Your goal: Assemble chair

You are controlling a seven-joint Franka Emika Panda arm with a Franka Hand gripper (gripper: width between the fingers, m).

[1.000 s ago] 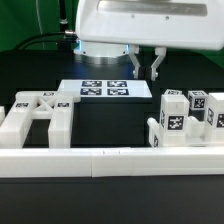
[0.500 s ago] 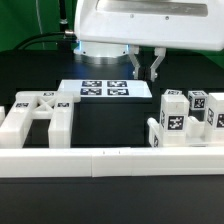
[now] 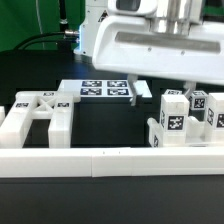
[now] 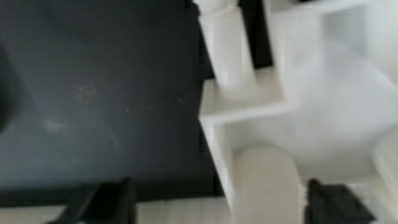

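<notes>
Above white chair part (image 4: 285,120) | gripper (image 4: 214,198) wide, part edge btwn fingers | dark table (image 4: 89,100) alongside

The arm (image 3: 150,45) runs off the exterior view's top and right edges, and the rightmost chair part (image 3: 216,112) is cut there too. The wrist view is smeared: white chair parts (image 4: 267,110) (which ones, unclear), dark fingertips (image 4: 103,200) cut by the edge

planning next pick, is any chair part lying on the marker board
No, the marker board carries only its tags; the H-shaped chair part lies off it, toward the exterior view's left.
</notes>
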